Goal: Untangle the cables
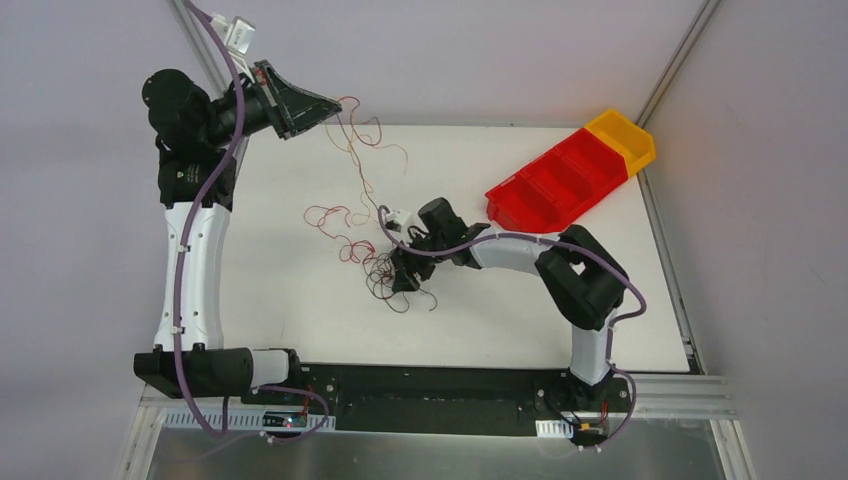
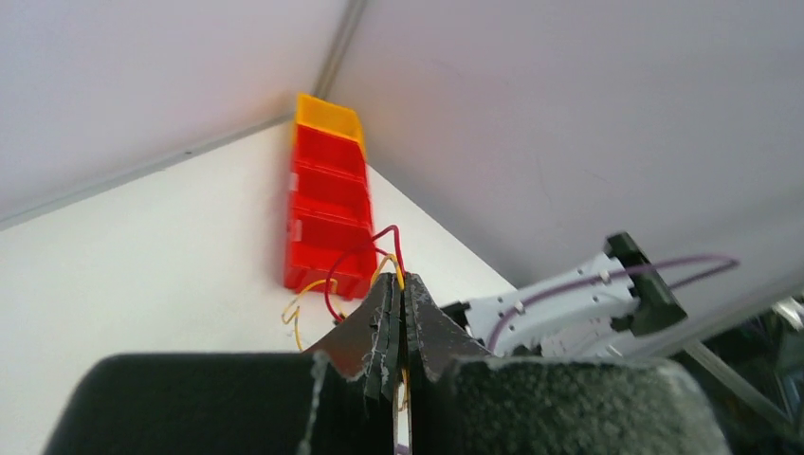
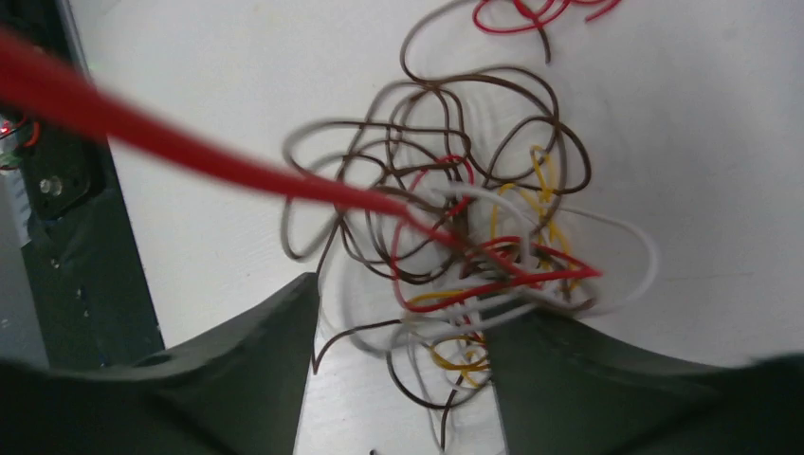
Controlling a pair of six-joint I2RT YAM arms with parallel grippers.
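The white table (image 1: 300, 300) is carrying a red-and-yellow bin row (image 1: 570, 175) at its far right edge. The left gripper (image 2: 399, 289), lifted at the far left corner, is clenching red and yellow strands of the cables (image 3: 455, 242). The right gripper (image 3: 408, 308) is hanging released, straddling their tangle mid-table.
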